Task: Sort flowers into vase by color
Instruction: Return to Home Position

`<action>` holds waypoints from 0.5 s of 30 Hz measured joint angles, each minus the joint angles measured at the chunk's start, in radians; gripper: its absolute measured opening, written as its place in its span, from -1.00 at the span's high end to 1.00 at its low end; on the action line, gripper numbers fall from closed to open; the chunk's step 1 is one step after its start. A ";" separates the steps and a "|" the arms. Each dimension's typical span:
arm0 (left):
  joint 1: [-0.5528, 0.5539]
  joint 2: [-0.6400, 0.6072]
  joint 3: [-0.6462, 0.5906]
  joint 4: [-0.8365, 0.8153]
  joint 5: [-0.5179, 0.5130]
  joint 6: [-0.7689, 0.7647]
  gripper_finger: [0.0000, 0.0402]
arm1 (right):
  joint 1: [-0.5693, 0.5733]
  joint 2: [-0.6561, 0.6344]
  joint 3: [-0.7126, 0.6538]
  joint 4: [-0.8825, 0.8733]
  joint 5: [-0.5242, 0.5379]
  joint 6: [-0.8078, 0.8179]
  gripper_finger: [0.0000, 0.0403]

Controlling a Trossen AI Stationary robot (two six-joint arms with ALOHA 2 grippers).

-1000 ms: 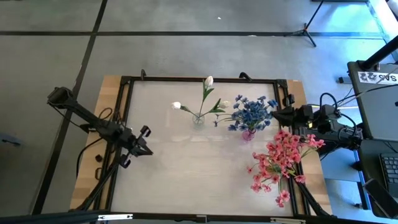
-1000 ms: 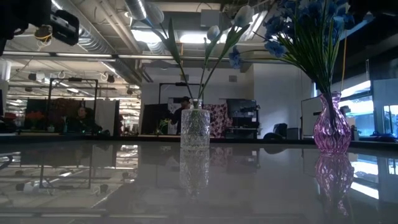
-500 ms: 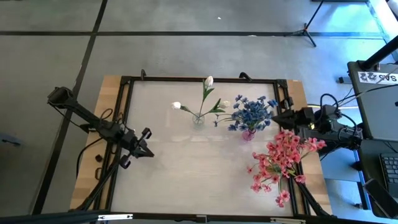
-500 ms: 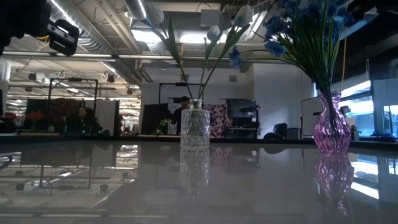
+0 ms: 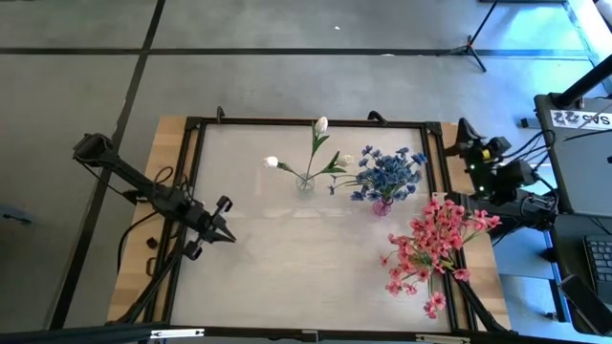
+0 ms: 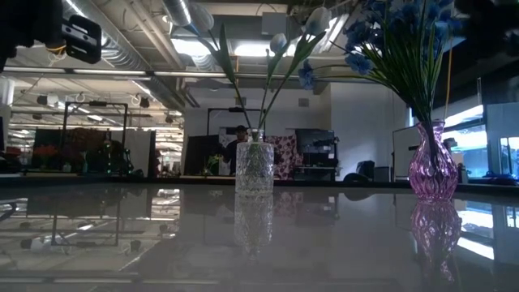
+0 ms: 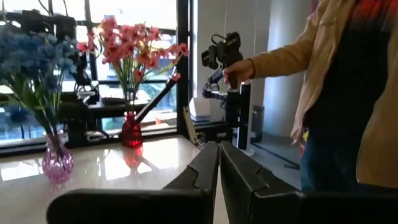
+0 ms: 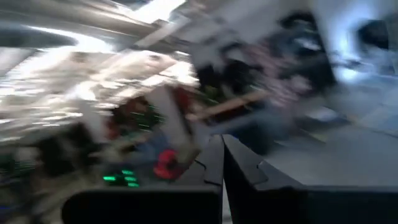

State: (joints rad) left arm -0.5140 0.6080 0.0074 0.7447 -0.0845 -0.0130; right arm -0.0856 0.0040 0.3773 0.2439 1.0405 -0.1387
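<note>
High view: pink flowers [image 5: 435,250] hide red vase [image 7: 130,132] beneath them.

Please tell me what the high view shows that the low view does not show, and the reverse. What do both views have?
Only the high view shows the pink flowers, near the right edge of the table, and both grippers in full: the left gripper at the table's left edge, the right gripper beyond its far right corner. Only the low view shows the room behind and the vases from the side. Both show the white flowers in the clear vase and the blue flowers in the purple vase.
</note>
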 joint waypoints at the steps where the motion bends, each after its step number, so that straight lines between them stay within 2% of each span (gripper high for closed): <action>1: 0.000 0.000 0.000 -0.009 0.000 -0.002 0.93 | 0.000 0.000 0.000 -0.031 0.073 0.015 0.98; 4: 0.000 0.000 0.000 -0.019 0.020 0.004 0.93 | 0.000 0.000 -0.002 -0.180 0.170 0.110 0.98; 8: 0.000 0.000 0.000 -0.037 0.051 0.052 0.93 | 0.000 0.000 -0.087 -0.256 0.117 0.280 0.98; 10: 0.000 0.000 0.000 -0.035 0.052 0.057 0.93 | 0.000 0.000 -0.146 -0.188 0.098 0.289 0.98; 15: 0.000 0.000 0.000 -0.037 0.053 0.067 0.93 | 0.000 0.000 -0.286 -0.008 0.135 0.274 0.98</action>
State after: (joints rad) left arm -0.5137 0.6083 0.0074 0.7081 -0.0315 0.0543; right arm -0.0853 0.0036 0.0912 0.2360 1.1759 0.1351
